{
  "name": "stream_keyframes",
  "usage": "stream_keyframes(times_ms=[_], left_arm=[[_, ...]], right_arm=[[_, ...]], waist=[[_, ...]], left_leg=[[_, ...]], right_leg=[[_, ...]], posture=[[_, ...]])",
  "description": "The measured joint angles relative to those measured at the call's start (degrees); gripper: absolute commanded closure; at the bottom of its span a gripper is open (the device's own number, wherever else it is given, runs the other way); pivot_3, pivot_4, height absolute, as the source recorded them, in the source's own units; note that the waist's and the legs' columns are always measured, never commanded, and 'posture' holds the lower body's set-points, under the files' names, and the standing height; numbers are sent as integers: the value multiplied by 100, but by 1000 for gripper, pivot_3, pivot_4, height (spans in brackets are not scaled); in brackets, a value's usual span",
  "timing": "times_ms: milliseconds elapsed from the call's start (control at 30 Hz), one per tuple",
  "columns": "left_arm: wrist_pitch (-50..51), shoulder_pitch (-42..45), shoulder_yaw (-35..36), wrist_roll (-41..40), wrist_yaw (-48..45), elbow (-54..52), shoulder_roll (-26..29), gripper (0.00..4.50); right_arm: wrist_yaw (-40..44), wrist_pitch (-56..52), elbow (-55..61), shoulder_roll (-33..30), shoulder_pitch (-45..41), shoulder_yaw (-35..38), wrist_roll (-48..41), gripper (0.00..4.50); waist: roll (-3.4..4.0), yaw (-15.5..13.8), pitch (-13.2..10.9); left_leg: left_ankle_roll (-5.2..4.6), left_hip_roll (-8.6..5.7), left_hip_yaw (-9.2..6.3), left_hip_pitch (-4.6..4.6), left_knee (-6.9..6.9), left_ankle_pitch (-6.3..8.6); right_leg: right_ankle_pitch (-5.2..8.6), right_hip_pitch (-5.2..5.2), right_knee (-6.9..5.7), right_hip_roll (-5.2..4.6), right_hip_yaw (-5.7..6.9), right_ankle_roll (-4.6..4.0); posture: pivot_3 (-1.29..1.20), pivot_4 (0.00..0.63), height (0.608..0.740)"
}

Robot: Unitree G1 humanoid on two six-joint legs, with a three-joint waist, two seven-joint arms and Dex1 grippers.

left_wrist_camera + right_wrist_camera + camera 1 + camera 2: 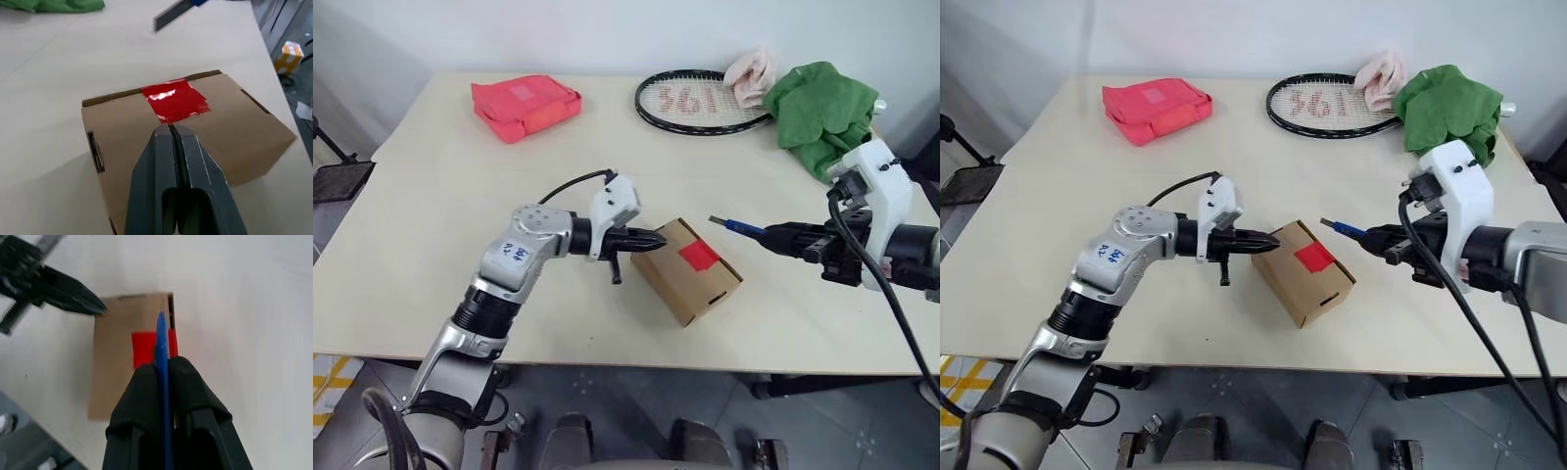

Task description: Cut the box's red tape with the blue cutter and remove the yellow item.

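Bracing the box point(685, 270) mid-table: left gripper point(651, 240), fingers pressed together and empty, tips at its left top edge, likely steadying it. One red tape point(698, 256) patch across the lid seam, uncut. Right gripper point(781, 238) clamps the one blue cutter point(736, 226), blade aimed at tape, apart.

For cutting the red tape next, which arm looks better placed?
Right. The right gripper is shut on the blue cutter, whose blade points toward the red tape on the box. The left gripper is shut and empty, its tips at the box's far left edge, likely to steady it.
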State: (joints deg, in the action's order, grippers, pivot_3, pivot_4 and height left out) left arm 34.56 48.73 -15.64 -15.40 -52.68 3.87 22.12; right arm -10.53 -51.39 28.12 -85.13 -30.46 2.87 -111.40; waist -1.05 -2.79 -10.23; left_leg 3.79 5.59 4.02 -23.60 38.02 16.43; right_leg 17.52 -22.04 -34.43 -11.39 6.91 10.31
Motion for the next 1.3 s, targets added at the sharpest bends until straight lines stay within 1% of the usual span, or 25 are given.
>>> stream_keyframes(times_ms=[67, 133, 167, 267, 433, 633, 933, 1300], left_arm=[[215, 98, -148, 74, 67, 29, -123, 4481], [397, 115, -300, 146, 90, 10, -133, 4481], [489, 107, -381, 190, 82, 0, -108, 4481], [607, 106, -466, 271, 76, -94, -63, 4481], [658, 120, -542, 376, 206, -128, -90, 4481], [839, 120, -527, 381, 311, -215, -126, 4481], [1097, 122, -487, 371, 346, -316, -155, 4481], [1244, 133, -453, 352, 373, -338, -221, 4481]], right_arm=[[-311, -234, -161, 444, -705, -572, 8, 4419], [-570, -473, -305, 677, -1083, -945, 4, 4419], [-691, -592, -407, 784, -1217, -1090, 6, 4419], [-978, -871, -697, 1030, -1546, -1370, 61, 4419], [-1266, -1197, -950, 1336, -1895, -1549, 120, 4419], [-1619, -1368, -1175, 1493, -1968, -1620, -14, 4419], [-1906, -1364, -1268, 1781, -1926, -1608, -63, 4419], [-2029, -1366, -1164, 1783, -1756, -1602, -63, 4419]], waist=[[0, 6, 0], [1, 11, 1], [1, 8, 1], [2, -6, 1], [2, -26, 1], [2, -25, 1], [2, -26, 1], [2, -33, 1]], left_leg=[[0, 0, 0, -17, 3, 0], [2, 2, 0, -58, 10, -2], [2, 3, 0, -60, 9, -2], [2, 3, 1, -60, 7, -2], [2, 3, 2, -60, 16, -2], [2, 4, 2, -59, 21, -2], [2, 4, 2, -59, 21, -2], [2, 4, 2, -59, 21, -2]], right_leg=[[0, -24, -12, 0, -1, 0], [-1, -71, -36, 1, -2, 1], [-1, -74, -38, 1, 1, 1], [-1, -77, -37, 0, 7, 1], [-1, -72, -41, -1, 8, 0], [-2, -72, -49, -2, 6, -1], [-2, -72, -51, -2, 6, -1], [-2, -72, -50, -2, 6, -1]], posture=[[0, 150, 740], [0, 150, 740], [0, 150, 740], [0, 150, 740], [0, 150, 740], [0, 150, 740], [0, 150, 740], [0, 150, 740]])
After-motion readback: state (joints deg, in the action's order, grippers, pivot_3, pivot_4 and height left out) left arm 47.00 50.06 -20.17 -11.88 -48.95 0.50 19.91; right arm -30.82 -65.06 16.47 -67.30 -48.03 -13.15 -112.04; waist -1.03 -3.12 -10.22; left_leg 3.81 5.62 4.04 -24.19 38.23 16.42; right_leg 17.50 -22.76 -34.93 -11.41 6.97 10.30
